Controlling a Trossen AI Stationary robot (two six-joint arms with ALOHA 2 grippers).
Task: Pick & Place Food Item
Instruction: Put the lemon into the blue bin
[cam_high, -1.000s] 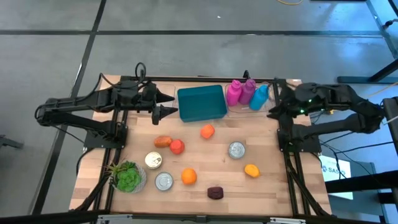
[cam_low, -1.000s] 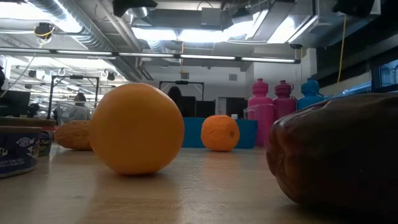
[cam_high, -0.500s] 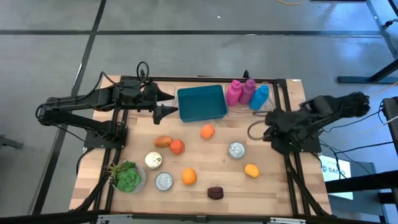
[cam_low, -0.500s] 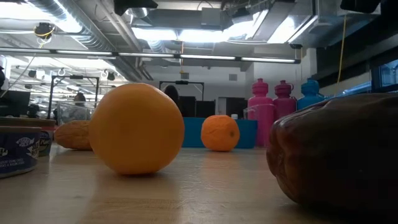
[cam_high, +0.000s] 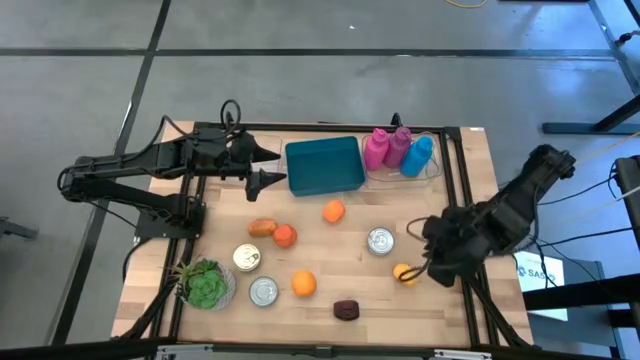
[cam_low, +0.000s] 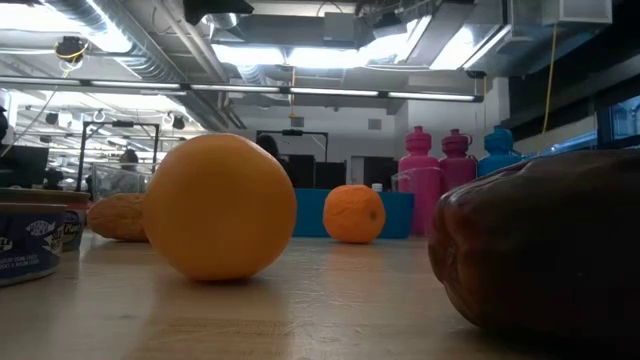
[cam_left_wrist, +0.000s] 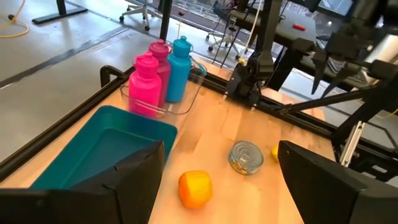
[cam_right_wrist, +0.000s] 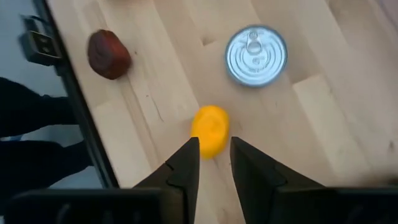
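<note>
Right gripper (cam_high: 428, 262): we see it at the lower right of the high view, over the yellow food item (cam_high: 404, 274). In the right wrist view its fingers (cam_right_wrist: 184, 167) stand narrowly apart, with the yellow piece showing just beyond the tips. We cannot tell whether they touch it; nothing is between them.

Left gripper (cam_high: 272, 166): it waits at the upper left of the high view, beside the short left wall of the teal bin (cam_high: 324, 166). Its fingers stand wide apart and hold nothing.

Yellow food item: it lies on the wooden table (cam_high: 440, 310) at the lower right of the high view, below and to the right of a silver can (cam_high: 380, 241).

Teal bin: upper middle of the high view, with two pink bottles (cam_high: 385, 148) and a blue bottle (cam_high: 417, 156) in a clear tray just to its right.

Other food: we see an orange piece (cam_high: 333, 211) below the bin, a tan piece (cam_high: 262, 227) touching a red one (cam_high: 285, 236) at centre left, an orange (cam_high: 303, 284) at lower centre, and a dark maroon piece (cam_high: 346, 310) near the bottom edge.

Other things: two more cans (cam_high: 255, 275) lie at lower left, next to a potted plant (cam_high: 205, 284).
</note>
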